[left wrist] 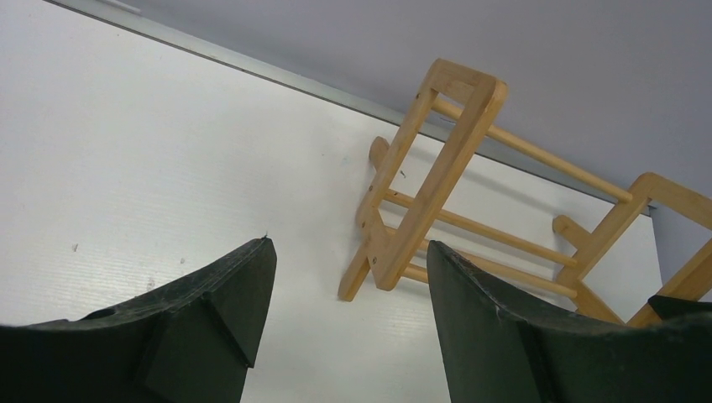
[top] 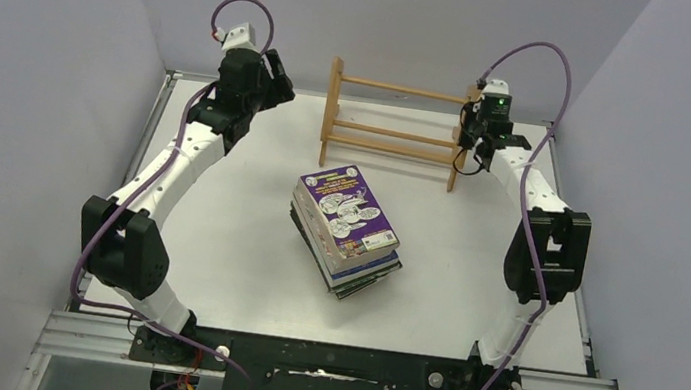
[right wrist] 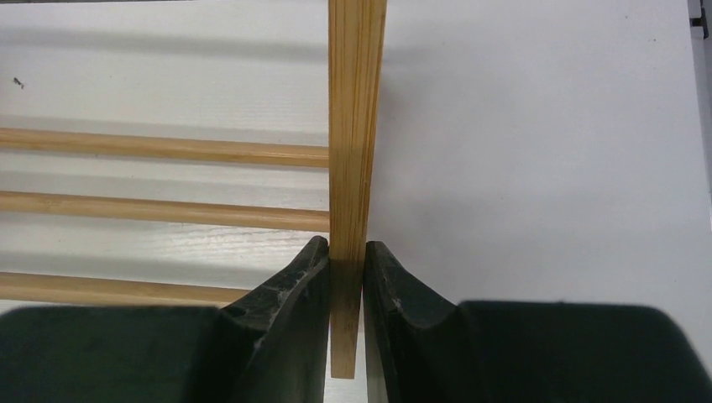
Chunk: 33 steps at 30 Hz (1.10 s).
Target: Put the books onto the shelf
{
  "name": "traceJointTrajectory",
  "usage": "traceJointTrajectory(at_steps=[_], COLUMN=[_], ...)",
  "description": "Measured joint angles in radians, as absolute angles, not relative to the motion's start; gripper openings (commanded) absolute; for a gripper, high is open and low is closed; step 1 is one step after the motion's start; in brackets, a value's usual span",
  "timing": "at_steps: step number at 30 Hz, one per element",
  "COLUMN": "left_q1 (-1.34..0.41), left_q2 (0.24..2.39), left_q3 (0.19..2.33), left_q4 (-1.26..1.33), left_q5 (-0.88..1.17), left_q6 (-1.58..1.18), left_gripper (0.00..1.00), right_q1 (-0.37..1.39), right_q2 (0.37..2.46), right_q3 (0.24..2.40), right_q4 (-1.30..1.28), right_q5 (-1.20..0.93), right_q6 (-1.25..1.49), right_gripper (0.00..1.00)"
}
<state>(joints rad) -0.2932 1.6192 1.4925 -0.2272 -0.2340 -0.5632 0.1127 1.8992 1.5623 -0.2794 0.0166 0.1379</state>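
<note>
Pinching 3 o'clock end frame of shelf [top: 331,112] with right gripper [right wrist: 346,248], likely steadying it. Holding left gripper [left wrist: 348,252] spread, empty, near 9 o'clock end. Leaving books [top: 349,216] stacked on desk [top: 234,241].

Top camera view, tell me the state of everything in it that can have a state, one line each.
books: stacked flat in a skewed pile, none on the shelf.
shelf: standing upright, no books on it, right end frame pinched.
left fingers: open, holding nothing, beside the shelf's left end.
right fingers: shut on the shelf's right end frame.
</note>
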Motion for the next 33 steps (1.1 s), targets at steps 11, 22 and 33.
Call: traceJointTrajectory(at_steps=[11, 22, 33], left_q1=[-0.293, -0.293, -0.293], left_q2=[1.619, 1.619, 1.619], left_q3=[1.492, 1.492, 1.488], left_q4=[-0.228, -0.228, -0.228], left_q5=[-0.231, -0.231, -0.227], left_q6=[-0.563, -0.564, -0.565], left_gripper=[0.65, 0.65, 0.65], right_q1=[0.091, 0.027, -0.012], right_q2=[1.847, 1.772, 1.768], right_q3=[1.492, 1.402, 1.378], right_q4=[-0.263, -0.263, -0.202], right_q5=[0.017, 0.023, -0.086], right_q6=[0.083, 0.102, 0.028], right_gripper=[0.0, 0.0, 0.0])
